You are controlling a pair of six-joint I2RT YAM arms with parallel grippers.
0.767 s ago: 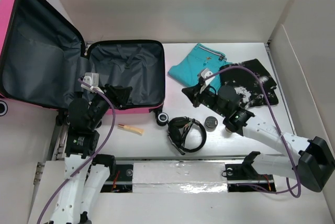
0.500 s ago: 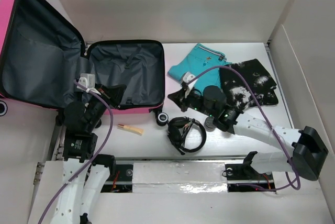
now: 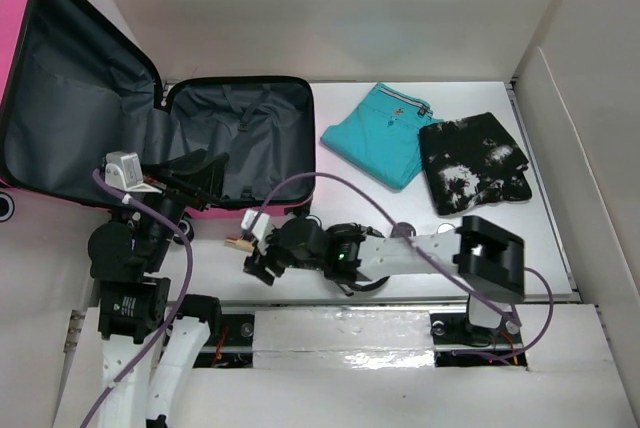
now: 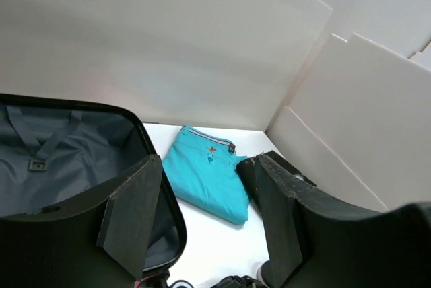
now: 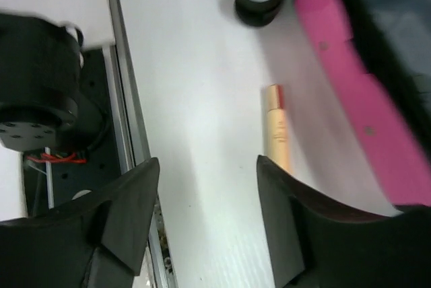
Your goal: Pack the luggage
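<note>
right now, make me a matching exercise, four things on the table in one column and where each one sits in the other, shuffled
Things:
1. luggage
2. teal garment
3. black-and-white garment
4. tan tube

Places:
a. on the table, just off the pink shell's near side
b. furthest right, folded flat
c. far left, lying open with the lid tilted back
d. between the open case and the dark patterned cloth

Pairs: 1-c, 2-d, 3-b, 4-a

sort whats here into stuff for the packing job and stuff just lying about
Job: luggage, beige tube, teal garment, black-and-white garment, all probably for packing.
Lying about: silver tape strip, white wall panels.
</note>
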